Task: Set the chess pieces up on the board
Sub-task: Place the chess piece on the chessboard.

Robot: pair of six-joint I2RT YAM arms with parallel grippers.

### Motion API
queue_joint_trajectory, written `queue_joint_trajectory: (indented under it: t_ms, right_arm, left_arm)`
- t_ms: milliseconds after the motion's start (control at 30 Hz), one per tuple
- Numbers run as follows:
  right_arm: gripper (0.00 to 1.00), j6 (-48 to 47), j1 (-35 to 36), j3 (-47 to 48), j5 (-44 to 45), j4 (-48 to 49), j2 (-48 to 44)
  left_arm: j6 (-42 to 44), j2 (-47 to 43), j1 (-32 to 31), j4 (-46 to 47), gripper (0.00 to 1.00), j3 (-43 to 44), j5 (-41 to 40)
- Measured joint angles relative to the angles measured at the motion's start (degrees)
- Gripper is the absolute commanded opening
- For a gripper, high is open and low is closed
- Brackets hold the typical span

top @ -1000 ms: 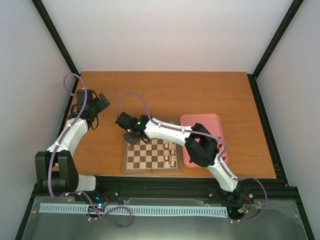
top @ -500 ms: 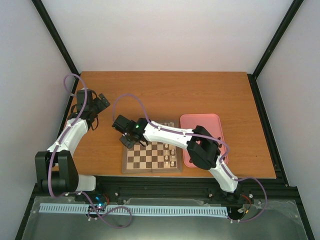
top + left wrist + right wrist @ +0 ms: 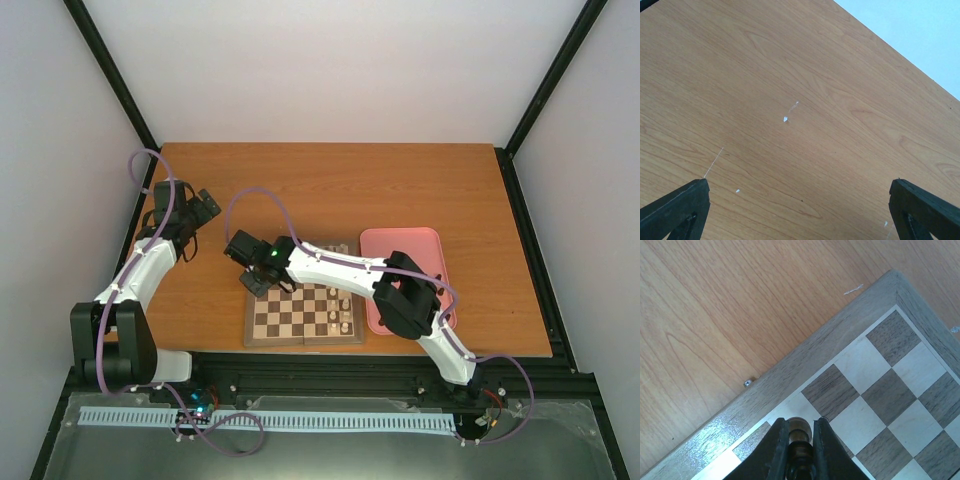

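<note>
Clenching a dark chess piece (image 3: 799, 432), right jaws hang over the board (image 3: 805, 355) at its far left corner; left jaws gape above the table (image 3: 790, 75)

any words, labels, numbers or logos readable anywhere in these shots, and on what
None can be read in any view.
The board has a plain border with no letters or numbers.
The pink tray is unmarked.
The left arm and right arm show no legible label.
The chess piece in the right gripper bears no mark.
</note>
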Motion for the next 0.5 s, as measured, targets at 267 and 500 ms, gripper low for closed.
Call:
queue_joint_trajectory:
  t_ms: [267,500]
  right_arm:
    - [0.03,0.0,0.0,0.0,0.7,0.9,0.7]
    - [0.03,0.1,0.0,0.0,0.8,1.1,2.1]
  left_arm:
    - [0.0,-0.4,0.0,0.3,1.00,-0.2,0.0]
    - [0.0,-0.5,0.0,0.4,1.00,-0.3,0.1]
